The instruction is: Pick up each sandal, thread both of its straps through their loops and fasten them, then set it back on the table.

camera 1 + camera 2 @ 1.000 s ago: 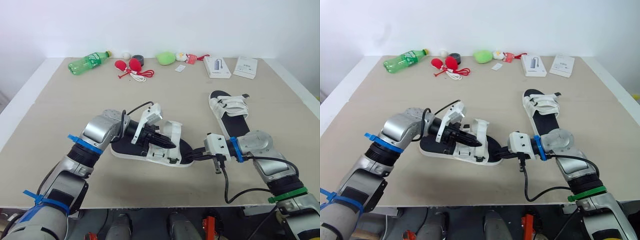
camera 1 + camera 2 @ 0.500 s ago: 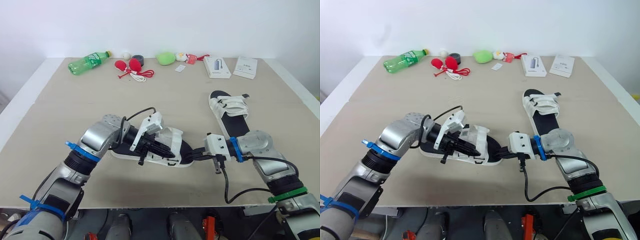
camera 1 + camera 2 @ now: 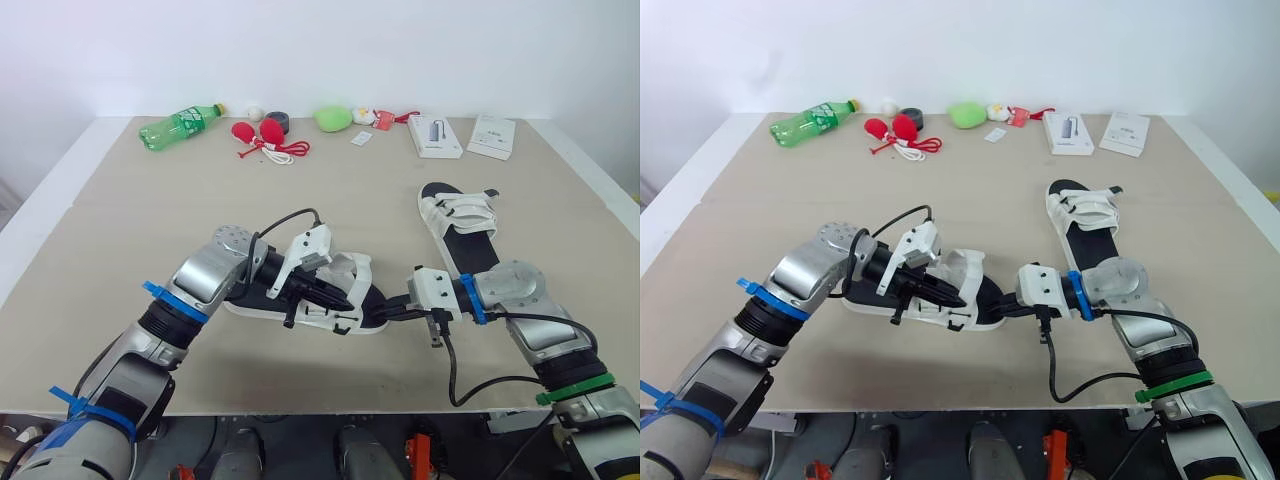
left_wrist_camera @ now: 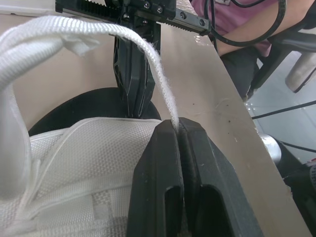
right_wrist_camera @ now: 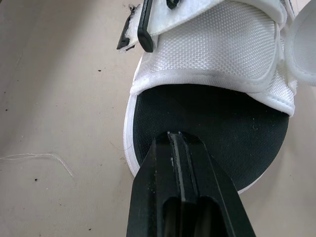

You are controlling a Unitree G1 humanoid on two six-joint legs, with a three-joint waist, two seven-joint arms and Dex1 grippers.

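Head view: vs 1 s ago, left gripper (image 3: 325, 297) is lower and more toward right gripper (image 3: 392, 312). The strap (image 3: 352, 268) stood up before, and still stands in a loop over the sandal (image 3: 250, 303). Sandal is at same place on table (image 3: 150, 220), near front edge. Bare room to its left; second sandal (image 3: 458, 225) well apart, behind R arm.
L wrist view: fingers (image 4: 158, 163) clamped on strap end.
R wrist view: fingers (image 5: 158, 187) pressed together, tip on the black sole (image 5: 217, 118).

Bright, even, diffuse light casts soft, faint shadows on the table (image 3: 120, 220).
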